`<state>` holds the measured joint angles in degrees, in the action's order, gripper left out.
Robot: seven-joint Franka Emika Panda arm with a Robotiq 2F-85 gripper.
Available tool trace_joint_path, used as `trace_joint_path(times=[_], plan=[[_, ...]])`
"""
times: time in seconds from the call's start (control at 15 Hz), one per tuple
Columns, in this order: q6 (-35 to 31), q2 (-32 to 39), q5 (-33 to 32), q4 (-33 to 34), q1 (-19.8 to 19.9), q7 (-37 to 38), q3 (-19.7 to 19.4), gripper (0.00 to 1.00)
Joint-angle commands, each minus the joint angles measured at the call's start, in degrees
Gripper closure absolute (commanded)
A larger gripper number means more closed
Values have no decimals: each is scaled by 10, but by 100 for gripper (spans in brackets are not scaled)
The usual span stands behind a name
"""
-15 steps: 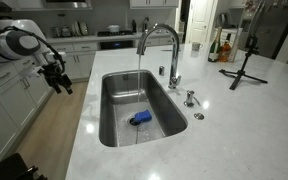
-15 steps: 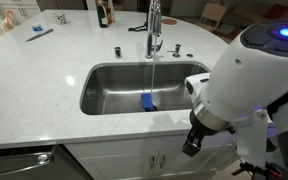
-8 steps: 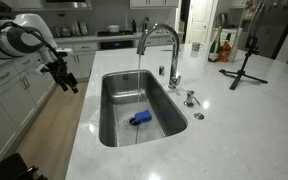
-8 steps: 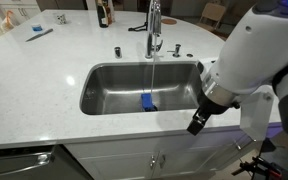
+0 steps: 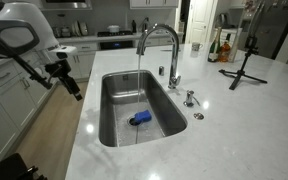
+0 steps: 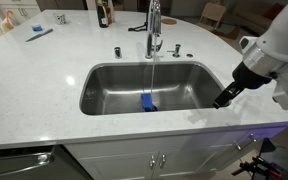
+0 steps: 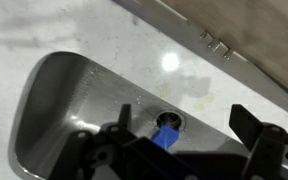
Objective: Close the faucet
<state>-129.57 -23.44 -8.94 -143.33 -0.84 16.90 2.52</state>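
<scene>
**Inspection: tap running, claw open and clear of it**

The faucet (image 5: 160, 45) stands at the back edge of the sink (image 5: 114, 110), set into the counter (image 5: 244, 110). Its arched spout reaches over the basin. In an exterior view the faucet (image 6: 154, 25) shows a thin stream of water (image 6: 152, 72) falling from the spout into the sink (image 6: 109, 85).

A small blue object (image 5: 141, 118) lies on the basin floor, just where the stream lands (image 6: 148, 101). The wrist view places this object (image 7: 167, 137) at the drain, with the sink wall (image 7: 54, 100) curving round to the left.

Low chrome fittings (image 5: 190, 97) sit on the counter just beside the faucet base. One more fitting (image 6: 116, 50) stands to its other side.

The claw (image 5: 74, 88) hangs above the counter near the end of the sink, well apart from the faucet and touching nothing. In an exterior view the claw (image 6: 222, 98) is tilted, its tip pointing toward the basin rim. In the wrist view the claw (image 7: 182, 128) has its two dark fingers (image 7: 119, 128) spread wide apart with nothing held between them.

Further out, a black tripod (image 5: 244, 65) stands on the counter, with bottles (image 5: 222, 45) behind it.
</scene>
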Motion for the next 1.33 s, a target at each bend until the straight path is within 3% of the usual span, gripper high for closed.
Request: trace_joint_path(times=[0.0, 0.33, 0.67, 1.0, 1.27], plan=[[-43, -96, -1, -78, 48, -23, -34, 0], [-155, -125, -20, -107, 125, -71, -82, 0], [-318, -55, -29, -88, 167, -88, -74, 0], [-454, 65, -51, -40, 244, -57, -12, 0], [-462, 146, -126, 39, 346, 12, 61, 0]])
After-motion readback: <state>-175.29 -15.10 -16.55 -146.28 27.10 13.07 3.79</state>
